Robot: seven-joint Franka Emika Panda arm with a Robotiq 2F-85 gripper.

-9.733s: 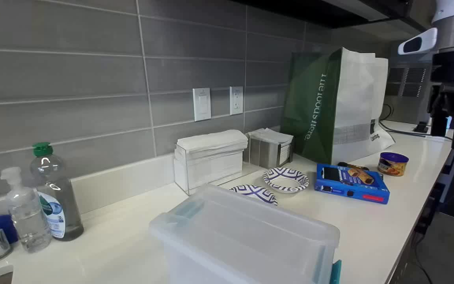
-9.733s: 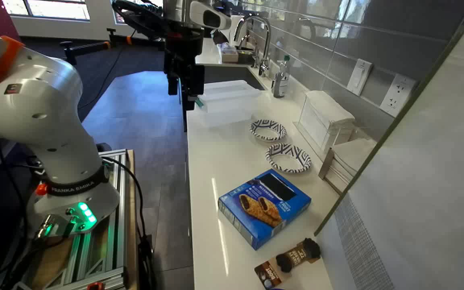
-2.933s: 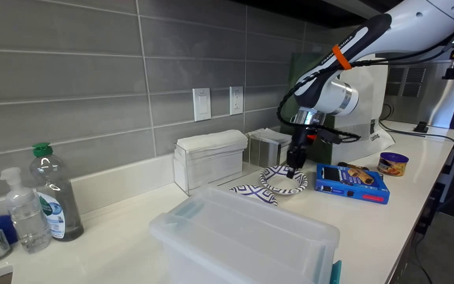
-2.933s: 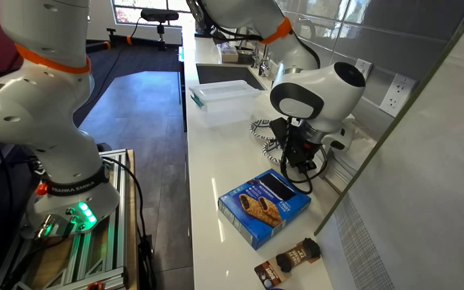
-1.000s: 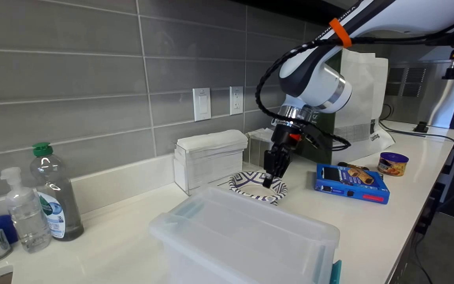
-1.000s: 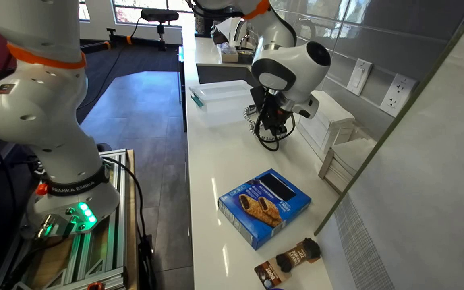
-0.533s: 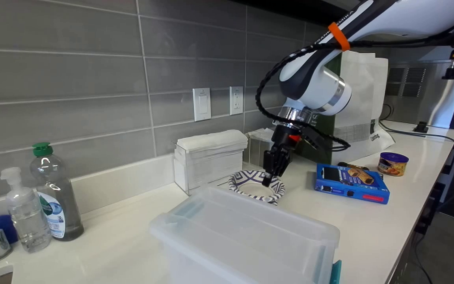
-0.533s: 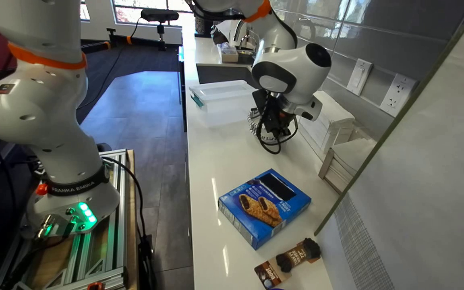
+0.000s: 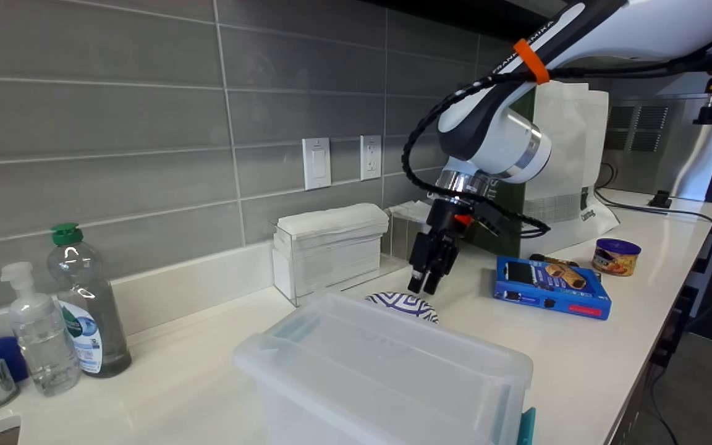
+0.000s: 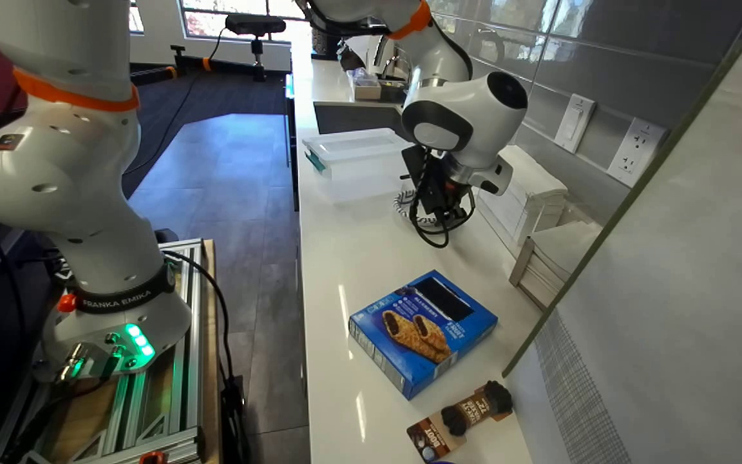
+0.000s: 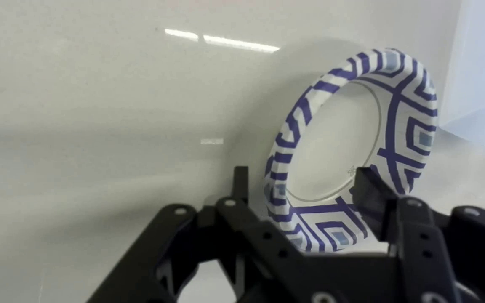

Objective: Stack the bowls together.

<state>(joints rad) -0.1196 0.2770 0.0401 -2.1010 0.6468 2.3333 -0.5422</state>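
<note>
The bowl [image 11: 339, 143] is on the bench [image 11: 99, 84], with its mouth turned upward. Its form is round, but in the wrist view it looks like an oval, whose long axis goes from lower left to upper right. The fingers [image 11: 371, 200] are released and stand apart; in this same view one tip is seen left of the rim, the other in front of the inner wall. Whether they touch the bowl, I cannot tell. In an exterior view the box [image 9: 387, 371] is just beside the bowl and covers its near part; the box itself is cut by the lower edge. In an exterior view the arm [image 10: 493, 119] hides much of the bowl, so that only a piece of the striped rim appears. Whether another bowl is nested under this one cannot be made out.
</note>
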